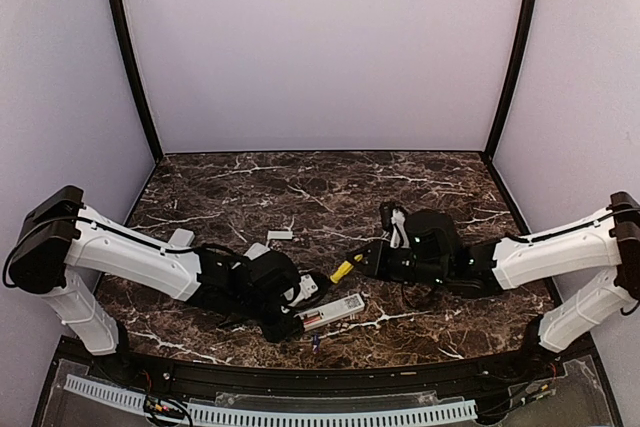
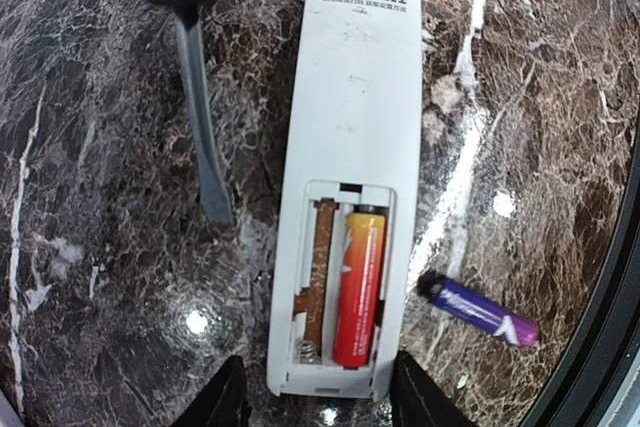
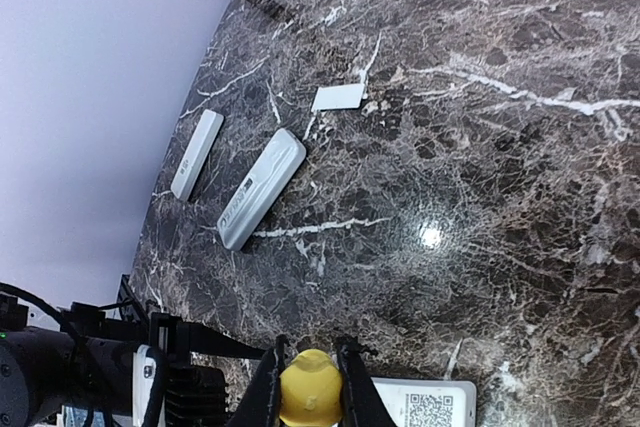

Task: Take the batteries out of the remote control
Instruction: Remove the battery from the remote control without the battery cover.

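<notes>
Left fingers (image 2: 225,402) astride remote (image 2: 350,147), orange battery (image 2: 358,287) between them

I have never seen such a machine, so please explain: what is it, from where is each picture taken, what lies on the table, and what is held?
These are two robot arms at a marble table. The wide picture looks down from above and behind them; each other picture comes from a camera on one wrist. The right hand is closed on a yellow-handled screwdriver. The left hand stands open around the end of a white remote with its back uncovered: one orange battery sits inside, and the slot beside it is empty. A purple battery lies on the table next to it. Farther off lie a second remote, a third remote and a small white cover.
</notes>
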`<state>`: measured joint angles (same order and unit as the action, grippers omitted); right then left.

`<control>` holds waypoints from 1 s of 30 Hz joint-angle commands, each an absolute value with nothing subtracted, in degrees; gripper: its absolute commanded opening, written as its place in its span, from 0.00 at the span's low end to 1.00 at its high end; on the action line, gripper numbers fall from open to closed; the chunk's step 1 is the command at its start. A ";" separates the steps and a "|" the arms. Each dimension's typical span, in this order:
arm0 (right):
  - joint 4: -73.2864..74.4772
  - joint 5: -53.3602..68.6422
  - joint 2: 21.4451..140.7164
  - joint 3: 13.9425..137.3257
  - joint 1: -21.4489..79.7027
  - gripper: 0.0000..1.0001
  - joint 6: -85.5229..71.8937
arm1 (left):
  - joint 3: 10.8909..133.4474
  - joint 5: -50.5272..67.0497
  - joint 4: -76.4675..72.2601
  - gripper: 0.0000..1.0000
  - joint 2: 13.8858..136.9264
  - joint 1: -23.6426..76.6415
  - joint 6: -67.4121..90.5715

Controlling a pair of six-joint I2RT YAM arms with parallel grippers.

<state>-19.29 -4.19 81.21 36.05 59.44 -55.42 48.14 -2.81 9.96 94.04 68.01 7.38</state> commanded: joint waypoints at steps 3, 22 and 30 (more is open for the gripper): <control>-10.92 -8.66 73.53 37.21 58.84 0.00 -51.24 | 46.36 -3.56 9.11 0.49 89.56 67.90 9.53; -8.91 -5.33 73.95 36.44 62.68 0.00 -53.71 | 44.42 0.74 6.44 0.54 90.21 66.27 9.44; -6.73 -6.27 75.40 37.95 63.14 0.00 -53.06 | 44.92 2.55 6.24 0.55 91.57 66.27 8.66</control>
